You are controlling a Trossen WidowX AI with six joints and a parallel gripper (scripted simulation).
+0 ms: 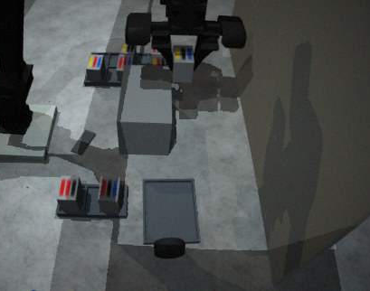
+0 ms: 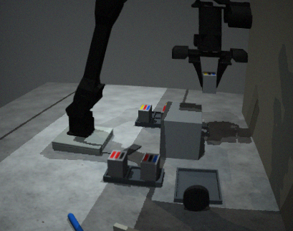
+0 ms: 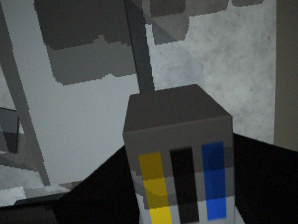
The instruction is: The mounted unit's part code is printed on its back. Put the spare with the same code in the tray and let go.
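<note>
Mottled grey stone-like bench (image 1: 226,181) (image 2: 82,186) (image 3: 235,60); above its far side, the tool (image 1: 183,63) (image 2: 209,80) (image 3: 172,143) pinches a boxy grey block (image 1: 183,72) (image 2: 209,85) (image 3: 177,112) striped yellow, black, blue.

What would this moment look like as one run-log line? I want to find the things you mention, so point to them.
black gripper (image 1: 183,68) (image 2: 209,80): shut on grey striped block (image 1: 183,71) (image 2: 209,85) (image 3: 177,112) | flat grey tray (image 1: 171,210) (image 2: 198,179): no block inside
</note>
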